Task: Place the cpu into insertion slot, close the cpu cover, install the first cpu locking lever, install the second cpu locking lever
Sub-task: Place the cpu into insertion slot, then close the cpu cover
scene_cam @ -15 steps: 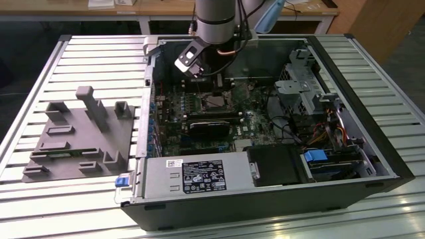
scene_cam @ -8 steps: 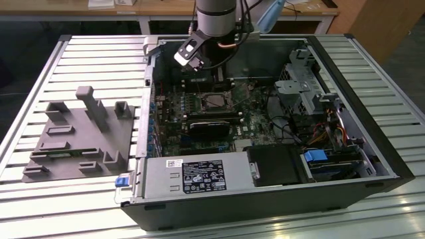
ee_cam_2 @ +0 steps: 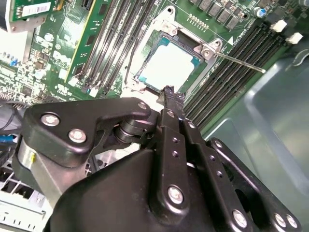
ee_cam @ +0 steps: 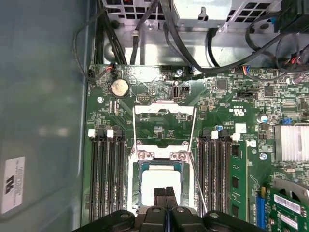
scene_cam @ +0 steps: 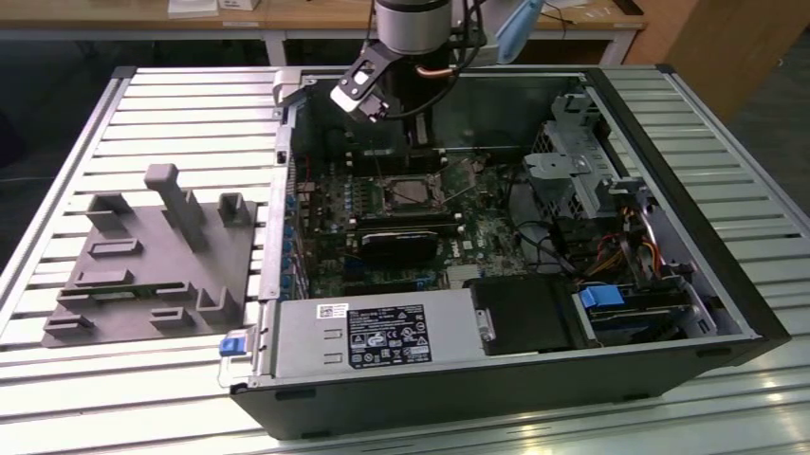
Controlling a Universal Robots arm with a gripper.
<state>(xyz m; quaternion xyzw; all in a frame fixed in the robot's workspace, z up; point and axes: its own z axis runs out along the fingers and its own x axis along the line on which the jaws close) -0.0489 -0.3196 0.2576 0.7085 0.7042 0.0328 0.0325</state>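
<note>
holding the gripper (ee_cam: 165, 192) low inside the open computer case (scene_cam: 746, 284), over one edge of the chip (ee_cam: 161, 178), fingertips pressed flat together with nothing pinched between them in both wrist views, most likely to form one narrow blunt tip for nudging thin metal parts rather than for carrying anything; impossible to tell whether touching the chip or just clear of it. seeing the chip already seated in the socket (ee_cam: 135, 183), pale face up, square to the rim and flush as far as can be judged, between the two banks of long black memory slots (ee_cam: 104, 179). finding the cover (ee_cam: 164, 109) not yet shut: tipped back on its hinge at the side of the socket away from the gripper, open frame standing clear of the chip, a position needed for dropping the chip straight in and leaving the pale face bare. noting one thin lever (ee_cam: 194, 145) swung out alongside the socket, free of its catch, presumably to release the cover, and showing as a bare rod past the socket corner in the second wrist view. judging the first step done, the cover and lever steps not. keeping the case laid on its side on the slatted table (scene_cam: 190, 104), board facing up, for a straight reach from above; leaving the grey holder block (scene_cam: 152, 256) well apart at the exterior view's left, away from the arm.
</note>
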